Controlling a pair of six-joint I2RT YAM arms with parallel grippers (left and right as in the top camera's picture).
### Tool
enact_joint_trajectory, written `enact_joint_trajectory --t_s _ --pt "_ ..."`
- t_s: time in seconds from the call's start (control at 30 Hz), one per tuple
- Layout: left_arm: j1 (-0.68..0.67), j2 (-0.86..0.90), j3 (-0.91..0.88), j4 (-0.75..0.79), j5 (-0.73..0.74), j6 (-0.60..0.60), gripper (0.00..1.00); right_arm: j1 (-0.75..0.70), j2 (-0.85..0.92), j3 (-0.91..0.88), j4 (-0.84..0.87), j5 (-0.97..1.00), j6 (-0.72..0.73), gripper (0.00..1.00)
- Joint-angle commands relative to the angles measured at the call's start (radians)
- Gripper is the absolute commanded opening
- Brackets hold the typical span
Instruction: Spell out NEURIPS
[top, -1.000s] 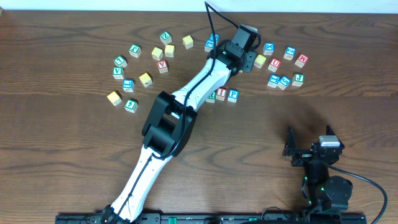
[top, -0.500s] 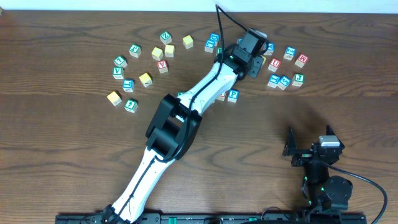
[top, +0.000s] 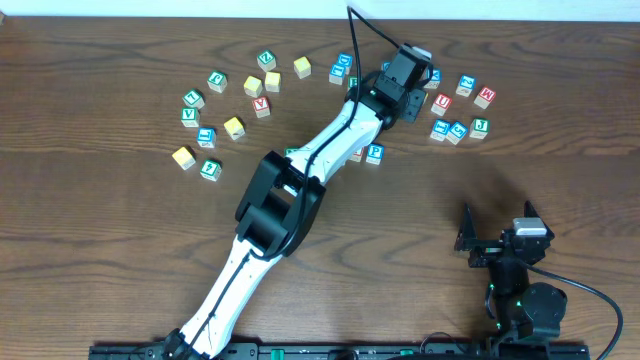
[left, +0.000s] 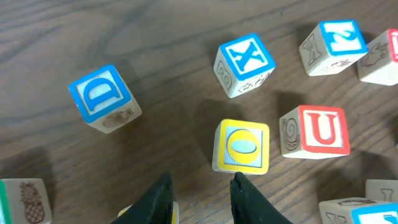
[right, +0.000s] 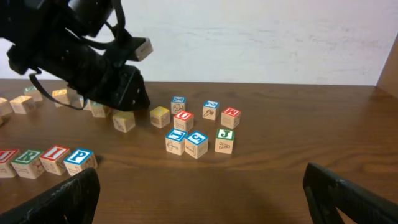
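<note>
Part of the row lies at mid table: a green R cube (right: 27, 157), a red I cube (right: 55, 154) and a blue P cube (top: 374, 152) (right: 79, 157); my left arm hides the row's left end from overhead. My left gripper (top: 408, 95) (left: 201, 180) hangs low over the far cube cluster, beside a yellow O cube (left: 242, 146). Its jaws stand narrowly open with only bare wood between the tips. A yellow-edged cube (left: 176, 211) peeks from behind the left finger, its letter hidden. My right gripper (top: 497, 228) (right: 205, 199) rests wide open at the front right.
Around the left gripper lie a red U cube (left: 320, 130), a blue X cube (left: 244, 60) and a blue D cube (left: 102, 96). More loose cubes, a green J cube (right: 225, 140) among them, sit right of it. Another scatter (top: 235, 105) fills the far left.
My left arm swung right toward the X and U cubes and its jaws narrowed; it has barely moved in the last half second. The right arm has stayed still.
</note>
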Motion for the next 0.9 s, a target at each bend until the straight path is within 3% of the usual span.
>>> enact_joint_trajectory --t_s 0.0,0.3,0.5,0.87 --pt "0.005 0.05 0.007 0.002 -0.024 0.013 0.3 -0.006 -0.006 -0.001 -0.003 -0.005 0.008 0.99" --pt "0.005 0.055 0.007 0.002 -0.074 0.002 0.3 -0.006 -0.006 -0.001 -0.003 -0.005 0.008 0.99" --pt "0.005 0.048 0.009 -0.056 -0.103 -0.085 0.3 -0.006 -0.006 -0.001 -0.003 -0.005 0.008 0.99" --pt "0.005 -0.132 0.012 -0.192 -0.115 -0.127 0.31 -0.006 -0.006 -0.001 -0.003 -0.005 0.008 0.99"
